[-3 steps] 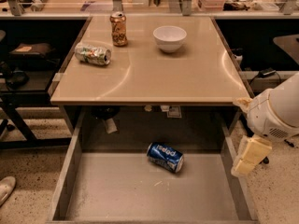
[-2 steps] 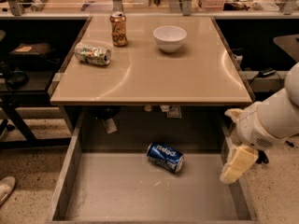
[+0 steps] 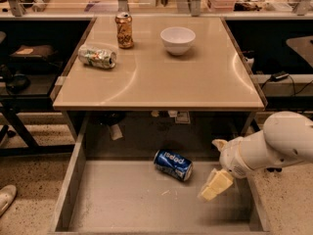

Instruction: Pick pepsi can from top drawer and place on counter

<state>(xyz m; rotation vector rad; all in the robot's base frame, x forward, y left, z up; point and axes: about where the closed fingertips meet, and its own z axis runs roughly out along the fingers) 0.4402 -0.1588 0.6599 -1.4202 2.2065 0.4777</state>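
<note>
arm [image 3: 276, 143]: white, rounded segments | gripper [image 3: 211, 187]: cream, blocky, above right of top drawer [image 3: 122, 204]

Over top drawer [image 3: 122, 199], jaws just right of lying pepsi can [image 3: 173, 164]

gripper [image 3: 215, 185] moved left, nearer the pepsi can [image 3: 173, 165].

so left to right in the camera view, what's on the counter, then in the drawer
counter: green-and-white can, orange-brown can, white bowl; top drawer: pepsi can, end effector over its right side
</note>
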